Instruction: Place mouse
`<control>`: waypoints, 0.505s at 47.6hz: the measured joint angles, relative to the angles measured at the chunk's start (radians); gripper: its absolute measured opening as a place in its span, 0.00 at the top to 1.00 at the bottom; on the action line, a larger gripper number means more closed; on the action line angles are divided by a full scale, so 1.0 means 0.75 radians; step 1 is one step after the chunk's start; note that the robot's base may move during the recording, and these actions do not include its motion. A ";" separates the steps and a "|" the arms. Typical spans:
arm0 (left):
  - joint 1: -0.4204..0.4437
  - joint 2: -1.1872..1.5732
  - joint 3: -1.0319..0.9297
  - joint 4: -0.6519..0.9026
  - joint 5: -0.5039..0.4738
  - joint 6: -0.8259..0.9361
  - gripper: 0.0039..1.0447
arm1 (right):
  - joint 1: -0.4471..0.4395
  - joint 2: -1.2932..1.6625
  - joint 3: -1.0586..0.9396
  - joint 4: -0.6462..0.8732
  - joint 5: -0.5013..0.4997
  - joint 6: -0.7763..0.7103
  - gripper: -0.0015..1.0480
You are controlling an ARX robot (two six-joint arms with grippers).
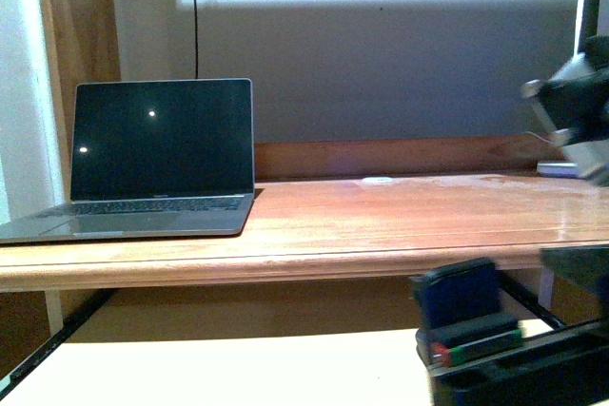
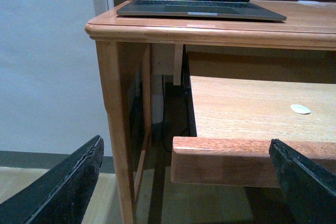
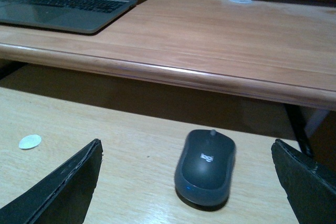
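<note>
- The right gripper (image 3: 185,142) has its black fingers (image 3: 68,187) spread wide and holds nothing. The small dark grey oval wireless mouse (image 3: 206,165) lies between them, touched by neither.
- The left gripper (image 2: 186,140) is likewise spread and empty, facing the desk's left side.
- The mouse rests on the pale wooden pull-out shelf (image 3: 121,145), below the reddish wooden desktop (image 3: 210,35) that carries the open grey laptop (image 3: 68,9).
- Judged from this, nothing is done yet: closing, lifting and setting down remain. The desktop is the likely destination.

A wooden desk (image 1: 381,225) stands against a grey-shadowed wall (image 1: 400,64) — pull-out shelf (image 2: 252,114) below, dim light.
</note>
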 joint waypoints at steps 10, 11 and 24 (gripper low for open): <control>0.000 0.000 0.000 0.000 0.000 0.000 0.07 | 0.030 0.246 0.124 -0.037 0.036 -0.048 0.07; 0.000 0.000 0.000 0.000 0.000 0.000 0.07 | 0.030 0.256 0.131 -0.045 0.039 -0.047 0.07; 0.000 0.000 0.000 0.000 0.000 0.000 0.07 | -0.007 0.427 0.335 -0.273 0.108 0.042 0.07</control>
